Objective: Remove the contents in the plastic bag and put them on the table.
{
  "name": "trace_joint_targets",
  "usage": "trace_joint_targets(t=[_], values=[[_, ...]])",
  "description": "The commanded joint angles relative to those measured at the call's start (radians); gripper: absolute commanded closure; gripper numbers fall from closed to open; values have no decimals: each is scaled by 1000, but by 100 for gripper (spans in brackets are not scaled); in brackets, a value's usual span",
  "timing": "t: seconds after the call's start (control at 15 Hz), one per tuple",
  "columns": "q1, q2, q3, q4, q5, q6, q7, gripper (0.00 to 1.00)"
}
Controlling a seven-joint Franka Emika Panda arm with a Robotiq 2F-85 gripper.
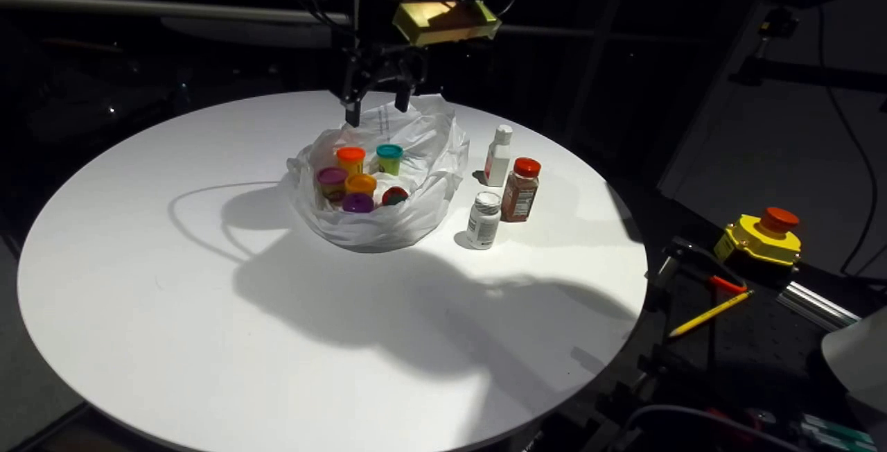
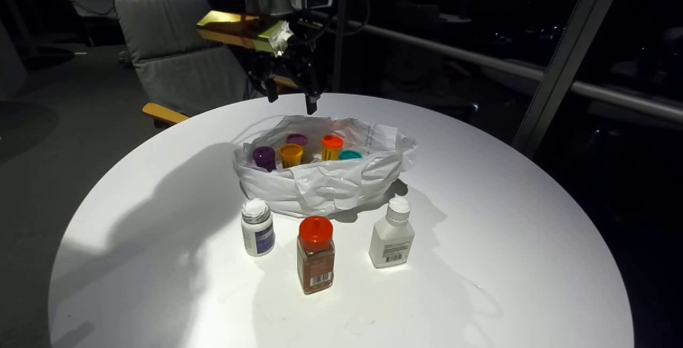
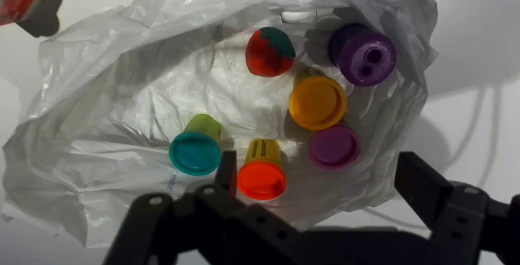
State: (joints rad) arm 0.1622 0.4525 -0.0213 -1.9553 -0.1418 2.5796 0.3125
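The gripper (image 1: 377,111) is hanging with fingers (image 3: 228,170) wide, holding nothing; below, in the plastic bag (image 2: 331,193), the orange-lidded pot (image 3: 262,169) is standing upright, in the wrist view appearing nearer to the left finger.

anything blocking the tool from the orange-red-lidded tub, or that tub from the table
Nothing visible between the tool and the orange-red-lidded tub; the bottom of the plastic bag lies between it and the table.

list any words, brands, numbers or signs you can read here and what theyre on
No text is readable.
Too small or blurred:
red-capped bottle: label, barcode
square white bottle: label, barcode
round white bottle: label
bag: faint print
red-orange-lidded pot: dark print
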Motion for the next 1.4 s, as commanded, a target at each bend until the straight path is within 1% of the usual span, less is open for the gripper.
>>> trace_joint_targets(t=[0.0, 0.13, 0.33, 0.53, 0.67, 0.93, 1.13, 1.33], values=[[-1, 153, -18, 201, 27, -117, 10, 0], [1, 206, -35, 263, 26, -173, 26, 0], [-7, 244, -47, 310, 37, -233, 40, 0], [-27, 282, -49, 351, 55, -270, 48, 0], [-51, 304, -38, 377, 86, -295, 35, 0], [-76, 371, -39, 465, 135, -317, 46, 0], [-82, 421, -48, 531, 146, -325, 64, 0], [-86, 451, -54, 567, 151, -335, 84, 0]])
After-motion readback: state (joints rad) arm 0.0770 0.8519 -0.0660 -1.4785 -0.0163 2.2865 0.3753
